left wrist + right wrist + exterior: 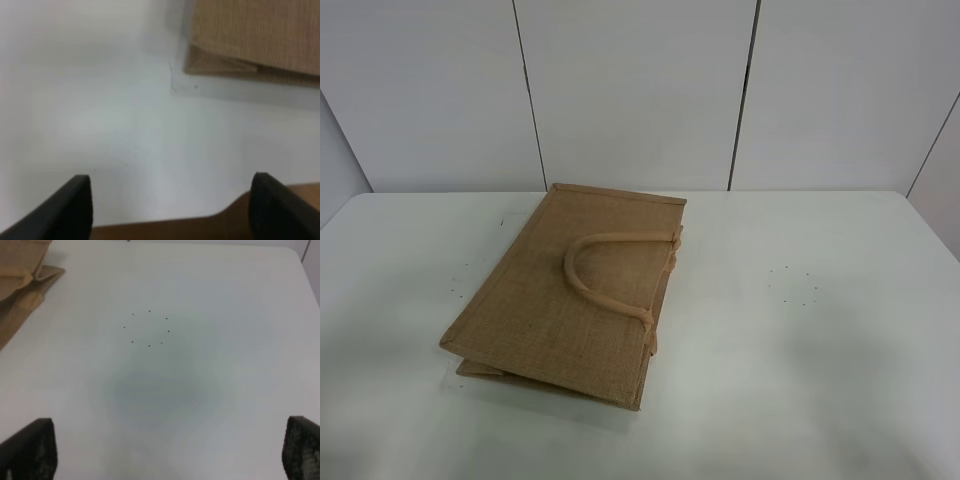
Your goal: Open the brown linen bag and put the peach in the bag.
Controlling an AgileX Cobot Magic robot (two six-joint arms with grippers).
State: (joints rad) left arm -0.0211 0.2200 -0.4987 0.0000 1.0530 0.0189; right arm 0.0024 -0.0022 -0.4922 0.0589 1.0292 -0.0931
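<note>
The brown linen bag (575, 290) lies flat and folded on the white table (800, 330), left of the middle, with one loop handle (605, 268) resting on its top face. A corner of the bag (250, 40) appears in the left wrist view, beyond my left gripper (170, 207), which is open and holds nothing. My right gripper (170, 452) is open over bare table, with an edge of the bag (20, 285) off to one side. The peach is out of view. Neither arm shows in the exterior high view.
A ring of small black dots (147, 329) marks the table ahead of the right gripper, also visible as dots (795, 285) right of the bag. White wall panels (640, 90) stand behind the table's far edge.
</note>
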